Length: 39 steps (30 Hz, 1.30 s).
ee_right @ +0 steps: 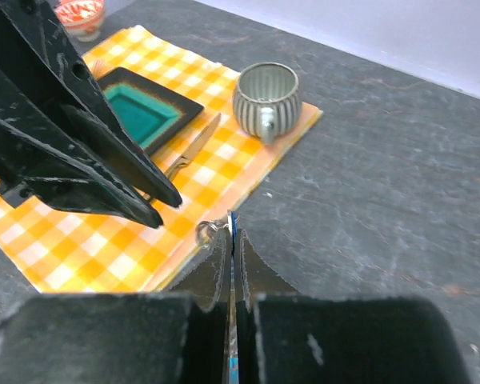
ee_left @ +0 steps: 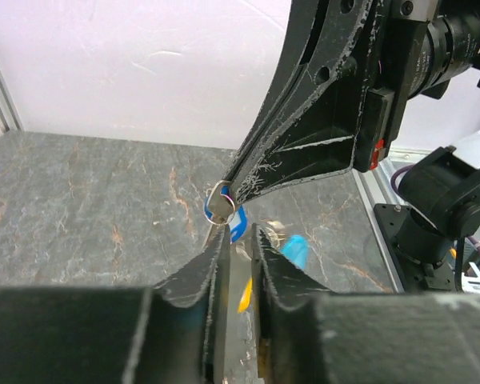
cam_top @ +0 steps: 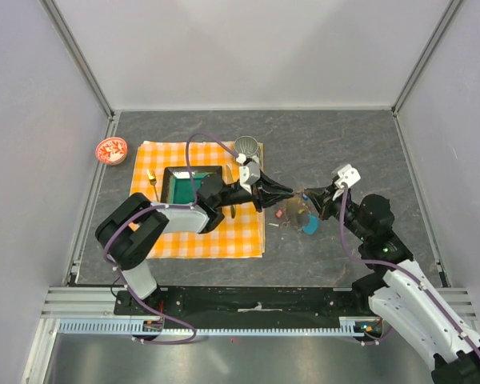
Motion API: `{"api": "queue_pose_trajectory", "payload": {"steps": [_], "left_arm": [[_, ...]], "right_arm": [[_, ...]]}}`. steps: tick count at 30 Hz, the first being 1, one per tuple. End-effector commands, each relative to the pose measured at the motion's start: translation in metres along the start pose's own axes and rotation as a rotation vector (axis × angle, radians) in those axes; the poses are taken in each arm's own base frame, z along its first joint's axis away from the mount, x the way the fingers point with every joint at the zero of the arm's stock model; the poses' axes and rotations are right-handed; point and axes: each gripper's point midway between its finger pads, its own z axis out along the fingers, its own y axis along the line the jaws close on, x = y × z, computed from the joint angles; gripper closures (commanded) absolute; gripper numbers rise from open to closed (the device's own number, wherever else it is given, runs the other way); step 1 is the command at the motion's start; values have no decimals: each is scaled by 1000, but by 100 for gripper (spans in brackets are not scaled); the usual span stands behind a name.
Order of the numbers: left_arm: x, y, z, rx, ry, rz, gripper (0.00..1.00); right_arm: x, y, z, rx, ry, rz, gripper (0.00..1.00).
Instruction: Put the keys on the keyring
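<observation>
- The blue key (ee_left: 219, 210) hangs in the air just off the right edge of the checked cloth (cam_top: 224, 240). It is pinched at the tip of the right gripper (ee_right: 232, 240), whose fingers are pressed together on it.
- A small wire loop sticks out beside that key on the side facing the cloth.
- The left gripper (ee_left: 238, 236) reaches out over the cloth's right edge and points at the key. Its fingers stand a narrow gap apart and grip nothing; their tips are just short of the key.
- The keyring (cam_top: 310, 225), with its cyan tag, hangs in the air, right of the cloth and under the right gripper.
- A red key (cam_top: 280, 214) lies on the tabletop between the cloth's right edge and the keyring.
- A ribbed grey cup (ee_right: 264, 98) stands upright on the cloth's far right corner; only its bare inner wall shows.
- A dark-rimmed teal plate (ee_right: 144, 112) sits on the cloth's middle, partly under the left arm, with a knife (ee_right: 194, 148) just beside it on its right.
- A red patterned bowl (cam_top: 111, 150) stands off the cloth's far left corner; I cannot tell whether it holds anything.
- Bare tabletop runs from the cloth's right edge to the right wall (cam_top: 456, 120), and a band of it lies beyond the cloth's far edge.
</observation>
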Motion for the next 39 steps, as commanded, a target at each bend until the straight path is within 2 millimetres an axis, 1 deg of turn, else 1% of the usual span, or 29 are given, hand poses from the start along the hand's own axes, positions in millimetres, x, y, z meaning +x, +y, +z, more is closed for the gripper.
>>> {"api": "queue_pose_trajectory", "payload": {"steps": [1,5,7,9,10,11,12,13,14,15,16,17,18,19,20,22,23,24,26,27,28,29,31,32,34,35,37,38,39], "left_arm": [[-72,-7,11,71,-230,275,73],[-85,-2,13,51,-252,282,57],[-96,1,8,17,-261,295,54],[-90,7,2,-37,-216,275,50],[-105,9,-2,-81,-228,316,47],[-96,14,-6,-117,-177,295,42],[-90,17,-11,-152,-153,290,40],[-106,24,-19,-228,-164,317,39],[-106,30,-24,-282,-145,306,36],[-94,39,-31,-341,-75,264,34],[-95,52,-40,-438,-54,274,34],[-108,53,-47,-484,-59,279,34],[-93,62,-58,-552,20,234,33],[-95,76,-72,-669,38,217,32],[-107,76,-83,-724,36,207,32],[-100,79,-106,-839,89,144,31],[-98,78,-116,-876,94,120,29],[-115,68,-125,-897,39,88,28],[-106,64,-149,-980,55,26,21],[-123,53,-159,-999,-9,-12,20],[-125,51,-169,-1037,-18,-27,18],[-116,45,-180,-1061,22,-52,16],[-131,31,-198,-1095,-31,-92,11],[-120,26,-209,-1119,12,-116,9],[-129,10,-223,-1119,-24,-135,7],[-122,4,-232,-1133,3,-156,5],[-132,-10,-245,-1130,-30,-153,4],[-127,-15,-252,-1137,-8,-155,4],[-128,-19,-257,-1140,-13,-152,4]], "right_arm": [[-36,-16,-8,92,-27,-80,100],[-34,-24,-7,132,4,-89,100],[-30,-27,-4,148,22,-75,100],[-24,-29,-2,154,36,-48,100],[-21,-29,-1,156,46,-44,100],[-21,-30,0,159,46,-44,100],[-23,-28,1,157,39,-16,100],[-24,-28,2,155,36,-9,100],[-27,-30,2,167,32,-10,100],[-35,-33,5,179,28,-17,100],[-36,-38,6,202,38,-20,100],[-45,-47,6,253,32,-23,100],[-39,-52,10,274,61,-19,100],[-36,-53,12,281,79,-4,100],[-34,-59,12,317,88,11,100],[-22,-65,11,362,120,54,100],[-10,-65,10,376,136,99,100],[-8,-66,6,399,127,126,100],[14,-68,-3,433,162,168,99],[15,-68,-8,455,144,215,96],[26,-69,-15,480,167,233,95],[40,-70,-20,500,189,258,93],[50,-67,-32,530,191,328,91],[62,-67,-37,543,208,350,90],[72,-61,-46,553,212,414,89],[83,-61,-50,565,231,436,85],[95,-57,-58,587,246,495,74],[103,-59,-62,612,257,510,65],[104,-59,-66,620,247,518,63]]}}
